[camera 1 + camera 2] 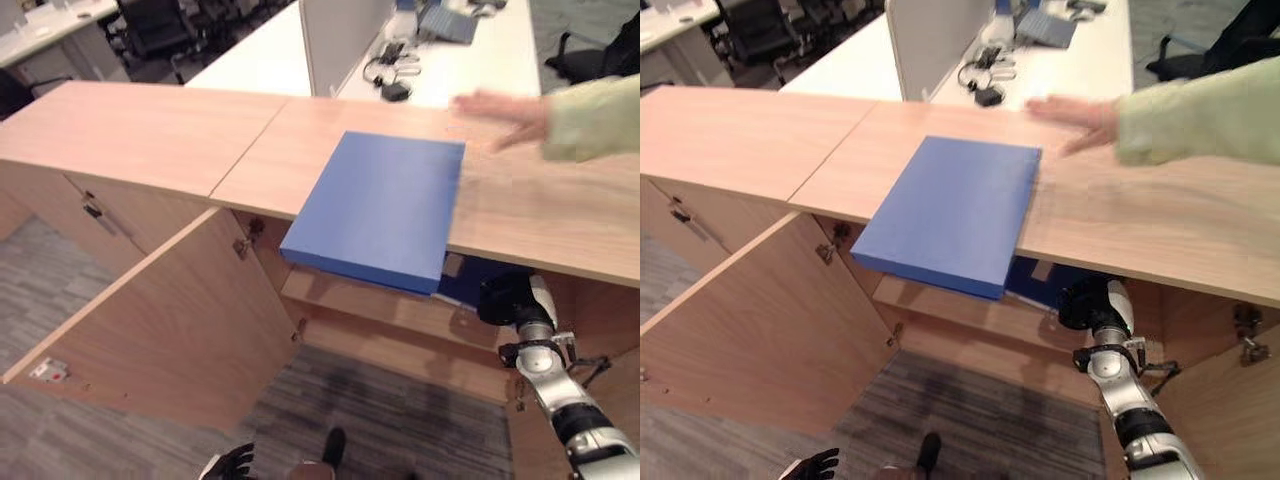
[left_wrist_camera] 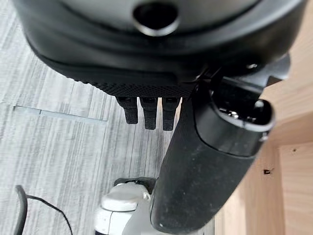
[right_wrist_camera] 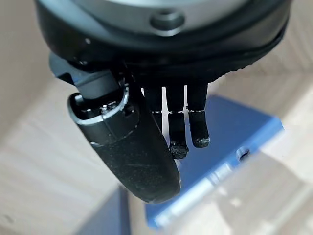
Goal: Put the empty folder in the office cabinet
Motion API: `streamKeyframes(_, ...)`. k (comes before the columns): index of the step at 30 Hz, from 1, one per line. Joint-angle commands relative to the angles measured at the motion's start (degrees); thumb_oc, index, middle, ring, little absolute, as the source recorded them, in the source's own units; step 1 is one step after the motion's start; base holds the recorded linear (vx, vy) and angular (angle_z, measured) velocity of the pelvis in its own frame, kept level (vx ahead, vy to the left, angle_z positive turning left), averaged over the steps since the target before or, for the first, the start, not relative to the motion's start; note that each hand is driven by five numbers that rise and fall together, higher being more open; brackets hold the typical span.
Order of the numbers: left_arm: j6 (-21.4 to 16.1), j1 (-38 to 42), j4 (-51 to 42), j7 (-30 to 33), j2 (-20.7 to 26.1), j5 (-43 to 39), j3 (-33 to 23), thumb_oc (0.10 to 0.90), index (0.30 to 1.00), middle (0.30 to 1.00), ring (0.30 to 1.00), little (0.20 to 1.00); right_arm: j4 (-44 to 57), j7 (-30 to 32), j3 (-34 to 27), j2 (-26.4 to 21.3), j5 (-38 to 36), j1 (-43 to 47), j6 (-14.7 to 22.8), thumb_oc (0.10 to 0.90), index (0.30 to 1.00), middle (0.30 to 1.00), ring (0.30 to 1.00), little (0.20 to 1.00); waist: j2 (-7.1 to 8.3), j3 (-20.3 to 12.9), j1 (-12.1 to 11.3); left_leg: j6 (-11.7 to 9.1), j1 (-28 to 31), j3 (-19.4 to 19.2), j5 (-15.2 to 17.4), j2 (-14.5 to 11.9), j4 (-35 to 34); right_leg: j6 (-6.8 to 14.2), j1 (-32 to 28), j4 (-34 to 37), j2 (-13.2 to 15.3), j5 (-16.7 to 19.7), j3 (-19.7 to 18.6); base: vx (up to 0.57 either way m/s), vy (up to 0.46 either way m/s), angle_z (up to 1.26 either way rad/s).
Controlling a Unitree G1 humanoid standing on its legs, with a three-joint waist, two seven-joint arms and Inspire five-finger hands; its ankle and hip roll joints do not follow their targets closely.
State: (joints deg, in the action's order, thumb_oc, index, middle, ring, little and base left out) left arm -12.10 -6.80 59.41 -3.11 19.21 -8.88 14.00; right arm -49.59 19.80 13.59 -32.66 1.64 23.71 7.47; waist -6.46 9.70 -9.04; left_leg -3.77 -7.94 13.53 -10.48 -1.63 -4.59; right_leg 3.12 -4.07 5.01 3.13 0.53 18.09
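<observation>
A blue folder [image 1: 380, 205] lies flat on the wooden cabinet top [image 1: 150, 130], its near edge overhanging the open compartment. A second blue folder [image 3: 234, 132] lies on the shelf inside the cabinet [image 1: 462, 290], just beyond my right hand [image 1: 505, 298]. That hand [image 3: 146, 147] is inside the compartment under the top, its fingers closed and holding nothing. My left hand [image 1: 232, 465] hangs low over the floor, fingers relaxed [image 2: 149, 110] and empty.
The cabinet door [image 1: 170, 330] stands swung open to the left. A person's hand [image 1: 505, 115] in a pale green sleeve moves above the cabinet top at the right. Behind it stands a white desk [image 1: 270, 55] with a divider panel and cables.
</observation>
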Motion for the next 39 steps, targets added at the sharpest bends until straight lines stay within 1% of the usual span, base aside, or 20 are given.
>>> streamKeyframes(1, -3.66, 5.67, 0.18, 1.17, 4.12, -3.11, 2.19, 0.800, 0.900, 0.900, 0.900, 0.900, 1.91, 1.56, 2.13, -3.46, -2.08, 8.58, 3.24, 0.400, 0.300, 0.300, 0.300, 0.300, 1.52, 1.39, -0.29, -1.77, 2.57, 0.55, 7.65, -1.54, -0.41, 3.11, 2.81, -4.52, 5.54, -4.35, 0.23, -0.15, 0.033, 0.12)
streamKeyframes(2, -4.03, 6.99, -1.14, 1.46, 4.49, -4.65, 3.51, 0.800, 0.900, 0.900, 0.900, 0.900, -0.14, 1.47, 4.14, -4.05, -2.45, 12.44, 2.91, 0.400, 0.300, 0.300, 0.300, 0.300, 0.56, 3.36, -0.79, -1.81, 1.21, 0.71, 7.10, -1.45, -0.41, 3.02, 4.76, -5.82, 5.75, -4.56, 0.04, -0.15, 0.036, 0.21)
streamKeyframes(5, -4.47, 9.02, -3.67, 1.74, 4.58, -6.99, 6.14, 0.800, 0.900, 0.900, 0.900, 0.900, -6.22, 1.67, 6.46, -4.20, -4.25, 18.77, 2.19, 0.400, 0.300, 0.300, 0.300, 0.300, -0.95, 5.50, -1.56, -1.73, -1.87, 0.82, 5.81, -1.22, -0.41, 2.96, 8.72, -7.81, 6.39, -4.51, -0.04, -0.11, 0.045, 0.11)
streamKeyframes(12, -4.40, 10.62, -7.86, 2.32, 4.57, -10.70, 9.54, 0.800, 0.900, 0.900, 0.900, 0.900, -16.08, 2.31, 8.77, -5.07, -7.01, 26.11, 0.72, 0.400, 0.300, 0.300, 0.300, 0.300, -3.06, 8.18, -2.71, -1.62, -5.90, 0.44, 4.55, -0.93, -0.41, 3.05, 14.15, -10.35, 7.15, -4.75, -0.69, -0.02, 0.019, 0.04)
streamKeyframes(13, -4.40, 10.63, -7.86, 2.32, 4.56, -10.70, 9.54, 0.800, 0.900, 0.900, 0.900, 0.900, -16.11, 2.31, 8.79, -5.08, -7.02, 26.14, 0.73, 0.400, 0.300, 0.300, 0.300, 0.300, -3.06, 8.18, -2.72, -1.62, -5.91, 0.43, 4.55, -0.93, -0.41, 3.05, 14.19, -10.38, 7.15, -4.76, -0.71, -0.01, 0.014, -0.05)
streamKeyframes(16, -4.31, 11.09, -11.32, 2.16, 5.26, -12.99, 10.74, 0.800, 0.900, 0.900, 0.900, 0.900, -19.41, 2.45, 8.60, -7.49, -8.96, 28.50, 0.09, 0.400, 0.300, 0.300, 0.300, 0.300, -4.46, 9.67, -2.96, -1.47, -7.52, 0.26, 4.27, -0.65, -0.41, 3.13, 16.97, -12.11, 7.80, -5.16, -1.19, -0.01, 0.007, -0.01)
streamKeyframes(17, -4.30, 11.10, -11.33, 2.16, 5.26, -13.00, 10.73, 0.800, 0.900, 0.900, 0.900, 0.900, -19.42, 2.44, 8.61, -7.49, -8.96, 28.52, 0.10, 0.400, 0.300, 0.300, 0.300, 0.300, -4.46, 9.66, -2.98, -1.47, -7.54, 0.24, 4.27, -0.66, -0.41, 3.13, 17.00, -12.13, 7.80, -5.16, -1.21, 0.00, 0.000, 0.00)
streamKeyframes(18, -4.32, 13.01, -11.23, 2.43, 4.06, -13.49, 11.72, 0.800, 0.900, 0.900, 0.900, 0.900, -20.39, 2.94, 8.21, -6.96, -9.17, 28.57, -0.39, 0.400, 0.300, 0.300, 0.300, 0.300, -4.48, 9.92, -2.93, -1.50, -8.03, 0.23, 4.17, -0.56, -0.41, 3.13, 17.43, -12.37, 7.94, -5.30, -0.96, -0.01, -0.023, -0.04)
streamKeyframes(19, -3.78, 14.06, -9.42, 3.24, 2.73, -12.41, 11.99, 0.800, 0.900, 0.900, 0.900, 0.900, -22.01, 3.43, 7.37, -7.73, -10.85, 30.74, -0.99, 0.400, 0.300, 0.300, 0.300, 0.300, -4.87, 10.49, -3.13, -1.50, -8.51, 0.30, 4.02, -0.41, -0.41, 3.14, 18.34, -12.99, 8.05, -5.56, -1.00, -0.01, -0.023, -0.05)
streamKeyframes(20, -3.78, 14.06, -9.42, 3.25, 2.72, -12.40, 11.99, 0.800, 0.900, 0.900, 0.900, 0.900, -22.02, 3.42, 7.39, -7.74, -10.86, 30.75, -0.98, 0.400, 0.300, 0.300, 0.300, 0.300, -4.88, 10.48, -3.14, -1.50, -8.53, 0.29, 4.02, -0.41, -0.41, 3.13, 18.38, -13.02, 8.06, -5.57, -1.01, -0.01, -0.020, -0.05)
streamKeyframes(21, -4.04, 12.30, -9.76, 3.15, 2.79, -12.11, 11.98, 0.800, 0.900, 0.900, 0.900, 0.900, -22.35, 3.40, 6.80, -9.06, -11.31, 30.67, -0.95, 0.400, 0.300, 0.300, 0.300, 0.300, -5.24, 10.65, -3.50, -1.50, -8.69, 0.52, 3.96, -0.30, -0.41, 3.08, 18.55, -13.24, 8.12, -5.74, -0.95, -0.01, -0.021, -0.05)
streamKeyframes(22, -4.39, 8.71, -11.19, 1.79, 3.39, -11.79, 12.33, 0.800, 0.900, 0.900, 0.900, 0.900, -22.90, 3.16, 6.21, -12.26, -11.66, 30.29, -0.82, 0.400, 0.300, 0.300, 0.300, 0.300, -6.14, 10.97, -4.22, -1.48, -8.97, 0.84, 3.82, -0.05, -0.41, 3.09, 18.98, -13.97, 8.48, -6.01, -0.62, -0.01, -0.021, -0.03)
streamKeyframes(23, -4.37, 8.69, -11.22, 1.79, 3.40, -11.79, 12.35, 0.800, 0.900, 0.900, 0.900, 0.900, -22.90, 3.15, 6.20, -12.27, -11.67, 30.26, -0.81, 0.400, 0.300, 0.300, 0.300, 0.300, -6.14, 10.93, -4.23, -1.48, -8.99, 0.84, 3.82, -0.05, -0.41, 3.09, 19.02, -14.00, 8.48, -6.02, -0.62, -0.01, -0.022, 0.05)
streamKeyframes(24, -4.54, 5.72, -12.87, 0.32, 4.68, -11.49, 12.63, 0.800, 0.900, 0.900, 0.900, 0.900, -23.63, 2.79, 5.92, -15.54, -11.99, 29.90, -0.60, 0.400, 0.300, 0.300, 0.300, 0.300, -7.04, 11.01, -4.90, -1.49, -9.18, 1.21, 3.77, 0.27, -0.41, 3.16, 19.41, -14.55, 8.75, -6.29, -0.34, 0.08, -0.063, 0.08)
streamKeyframes(25, -4.51, 5.60, -12.86, 0.33, 4.66, -11.51, 12.62, 0.800, 0.900, 0.900, 0.900, 0.900, -23.62, 2.75, 5.99, -15.49, -11.99, 29.83, -0.60, 0.400, 0.300, 0.300, 0.300, 0.300, -6.70, 10.83, -4.86, -1.67, -8.47, 1.06, 5.12, 0.14, -0.41, 3.33, 18.85, -14.75, 8.65, -7.98, -0.87, 0.08, -0.073, 0.09)
streamKeyframes(26, -5.95, 0.36, -15.30, -2.39, 7.47, -11.72, 11.87, 0.800, 0.900, 0.900, 0.900, 0.900, -23.16, 2.39, 5.82, -18.66, -12.45, 28.76, -0.14, 0.400, 0.300, 0.300, 0.300, 0.300, -7.31, 11.01, -5.38, -1.64, -8.40, 1.11, 5.13, 0.36, -0.41, 3.29, 18.81, -14.89, 8.82, -8.15, -0.87, 0.09, -0.050, 0.11)
streamKeyframes(27, -5.34, -0.52, -17.44, -2.89, 9.36, -12.64, 10.97, 0.800, 0.900, 0.900, 0.900, 0.900, -22.51, 1.96, 5.25, -21.05, -11.94, 27.83, 0.41, 0.400, 0.300, 0.300, 0.300, 0.300, -7.74, 10.82, -5.45, -1.69, -8.26, 1.11, 5.18, 0.48, -0.41, 3.40, 18.90, -15.08, 8.96, -8.16, -0.91, 0.01, 0.011, 0.13)
streamKeyframes(31, -5.10, 2.03, -19.97, -2.76, 9.03, -12.28, 13.33, 0.800, 0.900, 0.900, 0.900, 0.900, -22.68, 3.04, 6.76, -23.59, -10.68, 31.01, 0.57, 0.400, 0.300, 0.300, 0.300, 0.300, -8.48, 10.99, -4.82, -1.87, -8.43, 0.76, 5.14, 0.70, -0.41, 3.43, 20.18, -16.09, 9.42, -8.40, -1.53, 0.00, 0.011, 0.03)
streamKeyframes(32, -5.22, 2.13, -20.52, -2.91, 9.17, -12.63, 13.90, 0.800, 0.900, 0.900, 0.900, 0.900, -23.42, 3.05, 7.44, -25.43, -10.60, 33.04, 0.29, 0.400, 0.300, 0.300, 0.300, 0.300, -8.76, 10.91, -4.56, -2.00, -8.57, 0.65, 5.14, 0.78, -0.41, 3.44, 20.61, -16.28, 9.51, -8.43, -1.73, -0.02, 0.002, -0.09)
streamKeyframes(39, -5.16, 2.73, -19.80, -3.08, 8.58, -13.30, 14.35, 0.800, 0.900, 0.900, 0.900, 0.900, -25.33, 2.99, 11.92, -29.75, -10.00, 40.50, -0.38, 0.400, 0.300, 0.300, 0.300, 0.300, -10.07, 10.71, -4.11, -2.61, -9.35, -0.15, 4.76, 0.98, -0.41, 3.57, 22.11, -17.01, 10.01, -8.55, -2.18, 0.00, -0.006, -0.02)
